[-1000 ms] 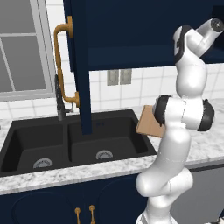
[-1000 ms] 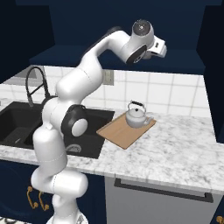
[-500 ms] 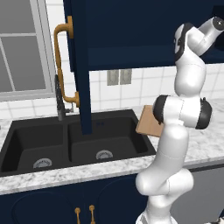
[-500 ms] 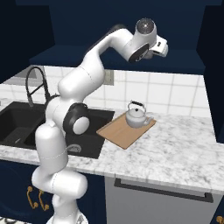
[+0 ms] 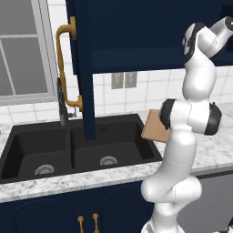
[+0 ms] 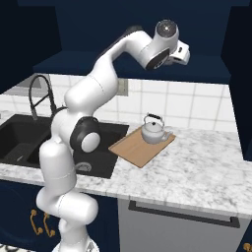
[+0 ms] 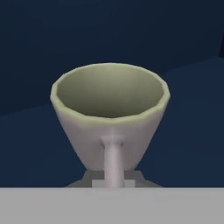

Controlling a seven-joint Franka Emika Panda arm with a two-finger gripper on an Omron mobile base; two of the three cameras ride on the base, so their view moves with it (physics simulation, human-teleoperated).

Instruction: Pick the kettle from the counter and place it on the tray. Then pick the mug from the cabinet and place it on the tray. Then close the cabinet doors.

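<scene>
At the far left of the left base view a window (image 5: 22,50) sits above the black sink (image 5: 73,150), with a dark tap (image 5: 61,102) rising at the sink's back edge. Just right of the tap an open cabinet door (image 5: 84,68) hangs edge-on, its long brass handle (image 5: 63,68) curving out toward 9 o'clock. Behind it the cabinet (image 5: 145,41) spans the upper wall, over a tiled backsplash with a pale wall outlet (image 5: 124,80).

Further right the white arm (image 5: 186,150) rises from the lower edge, bends at a dark elbow joint at mid-height, then climbs steeply toward 1 o'clock, its wrist reaching up into the cabinet opening at the top right. A corner of the tray (image 5: 154,127) peeks out at 9 o'clock from the elbow.

In the right base view the tap (image 6: 39,96) and sink (image 6: 29,142) lie at the left. The arm (image 6: 83,133) stands beside them, sweeping up and over toward 2 o'clock, with the hand levelled horizontally at the cabinet shelf (image 6: 206,69). Below the hand, on the counter (image 6: 197,167), lies the tray (image 6: 140,145), and the kettle (image 6: 153,130) stands upright on its far end, toward 1 o'clock of the board.

In the hand view the mug (image 7: 110,116) sits dead centre against the dark cabinet interior, its open mouth tipped toward the camera and its handle (image 7: 113,164) pointing straight down to 6 o'clock. The gripper (image 7: 113,181) is closed tight on that handle, at the bottom edge.
</scene>
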